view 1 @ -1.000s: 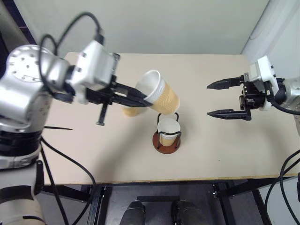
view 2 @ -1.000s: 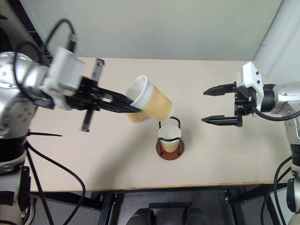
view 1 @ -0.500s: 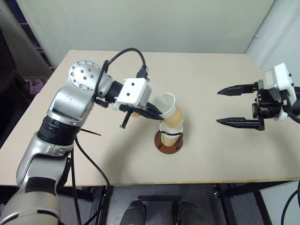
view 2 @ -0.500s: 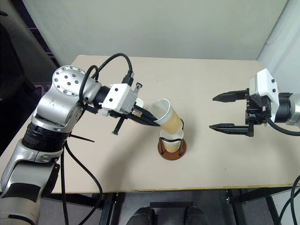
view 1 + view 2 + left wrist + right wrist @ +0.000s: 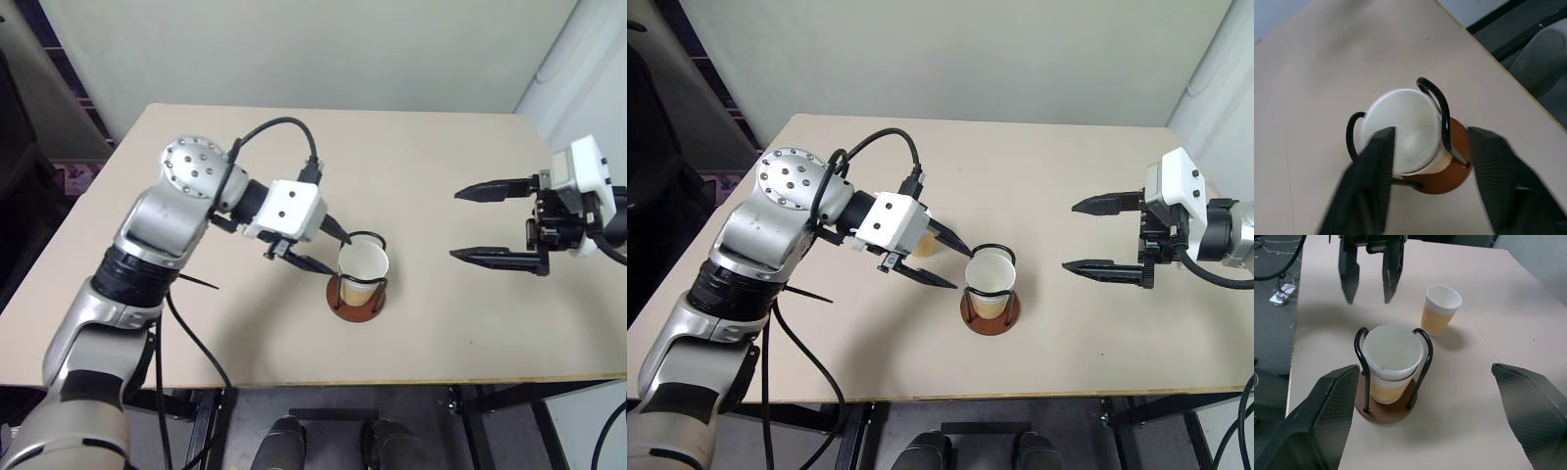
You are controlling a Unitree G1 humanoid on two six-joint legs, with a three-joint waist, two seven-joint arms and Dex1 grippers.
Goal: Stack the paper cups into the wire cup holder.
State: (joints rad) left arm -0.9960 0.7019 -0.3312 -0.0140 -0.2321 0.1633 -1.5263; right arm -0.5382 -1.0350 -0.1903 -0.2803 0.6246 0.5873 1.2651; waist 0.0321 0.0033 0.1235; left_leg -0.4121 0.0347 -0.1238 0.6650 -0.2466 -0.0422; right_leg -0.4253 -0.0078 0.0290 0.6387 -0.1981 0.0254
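Now the stacked cups (image 5: 988,279) stand upright inside the wire holder (image 5: 990,305), their white rim level with the tops of the black loops, and the left tool (image 5: 951,261) hangs just beside them with its two fingers spread and nothing between them. The one loose cup (image 5: 1440,308) stands upright on the surface (image 5: 1068,196) on the far side of that tool from the holder, close behind its wrist block, so the left tool is much the nearer; the right tool (image 5: 1089,235), jaws wide and empty, hangs well apart on the opposite side of the holder. My judgement is that the coming move turns on this: the loose cup's long axis is vertical, so the left tool would have to back away from the holder and swing round to meet the cup's side. Compared with a second ago, the cup that the left tool carried tilted above the holder is now nested in the one already seated there, the fingers have let go, and the arm has come lower and closer to the holder. The right tool has hardly changed.
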